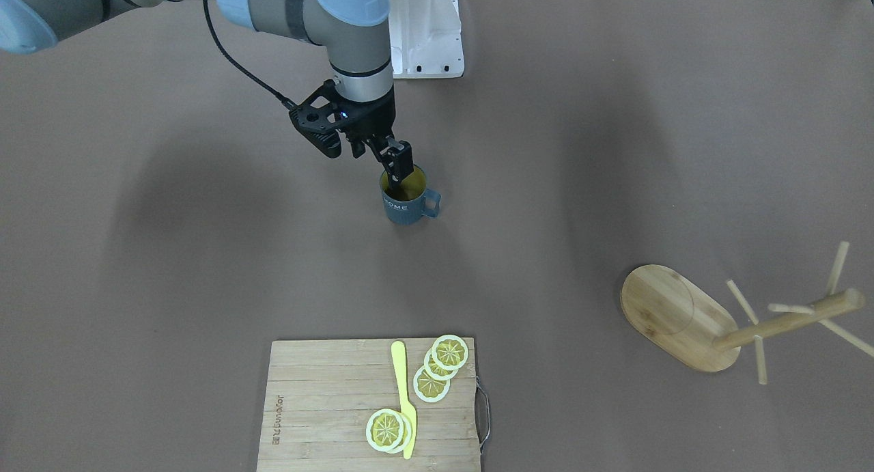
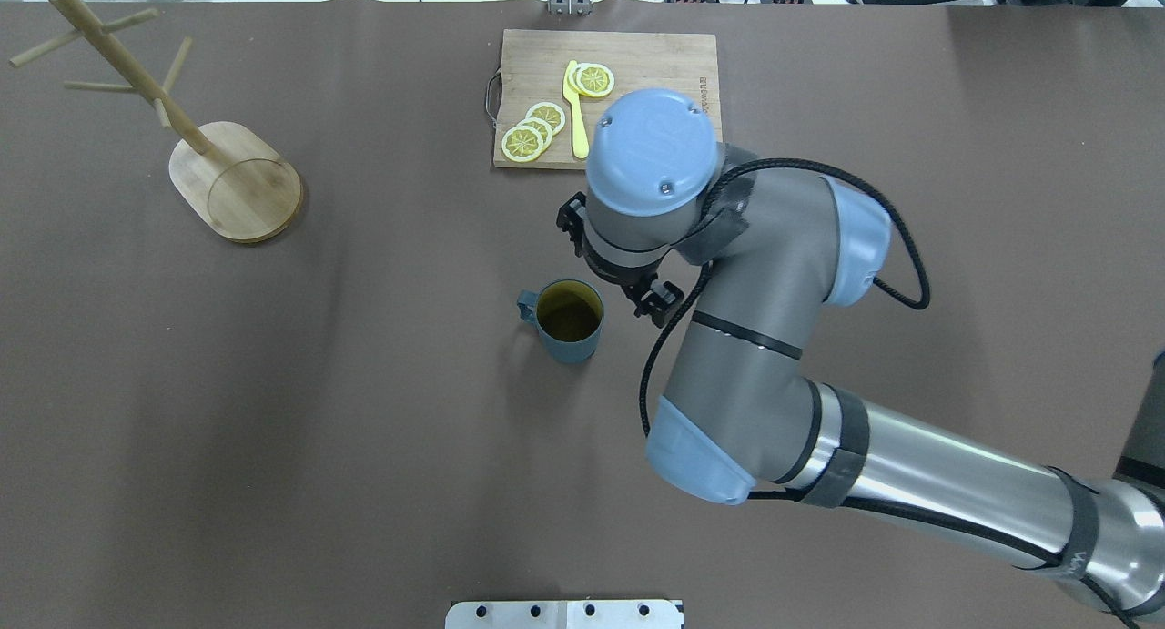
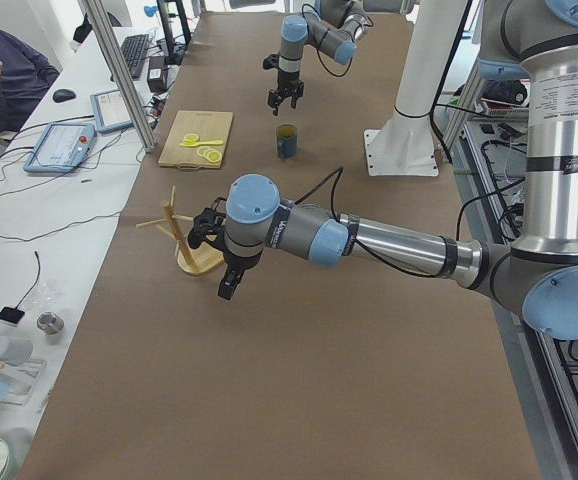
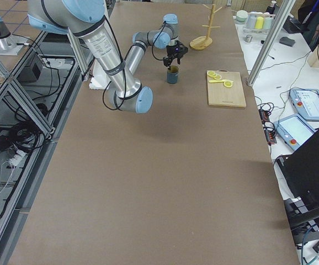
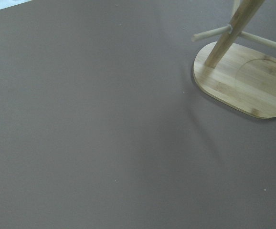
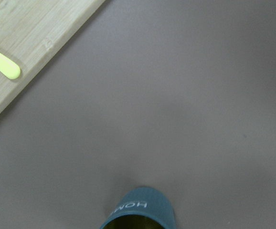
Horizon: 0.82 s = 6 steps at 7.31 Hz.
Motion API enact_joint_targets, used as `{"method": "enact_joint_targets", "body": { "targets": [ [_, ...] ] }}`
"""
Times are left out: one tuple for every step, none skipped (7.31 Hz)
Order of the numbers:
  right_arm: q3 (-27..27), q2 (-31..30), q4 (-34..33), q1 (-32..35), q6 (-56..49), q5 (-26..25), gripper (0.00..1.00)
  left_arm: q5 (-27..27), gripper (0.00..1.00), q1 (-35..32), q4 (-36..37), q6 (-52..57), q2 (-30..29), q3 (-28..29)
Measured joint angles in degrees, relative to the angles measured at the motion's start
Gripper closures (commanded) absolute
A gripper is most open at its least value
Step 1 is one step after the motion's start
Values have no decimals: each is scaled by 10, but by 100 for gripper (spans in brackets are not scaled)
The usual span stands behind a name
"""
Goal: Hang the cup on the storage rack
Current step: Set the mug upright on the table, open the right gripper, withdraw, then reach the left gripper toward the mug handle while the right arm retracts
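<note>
cup [image 1: 408, 200] upright on the table [image 1: 171, 267], mid-table, handle toward robot's left. right gripper [image 1: 397, 166] is down at the rim on the robot side, fingers wide apart, one seemingly inside. They don't pinch the wall. storage rack [image 1: 672, 316] stands well apart, on robot's left. left gripper [image 3: 228, 288] hangs near the rack; opening can't be judged.
</note>
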Motion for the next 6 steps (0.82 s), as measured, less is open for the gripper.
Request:
{"method": "enact_joint_targets", "body": {
  "targets": [
    [39, -34, -1, 18, -39, 14, 0, -3, 1, 1, -10, 3, -1, 0],
    [66, -61, -2, 45, -78, 37, 0, -3, 1, 2, -28, 4, -1, 1],
    [77, -84, -3, 80, -128, 64, 0, -4, 1, 6, -49, 3, 0, 3],
    [81, -111, -3, 119, -197, 93, 0, -6, 1, 10, -79, 1, 2, 4],
    [83, -145, -1, 159, -272, 120, 0, -6, 1, 19, -111, -2, 5, 4],
    [83, -181, 1, 198, -349, 139, 0, -7, 1, 31, -132, -4, 7, 2]
  ]
}}
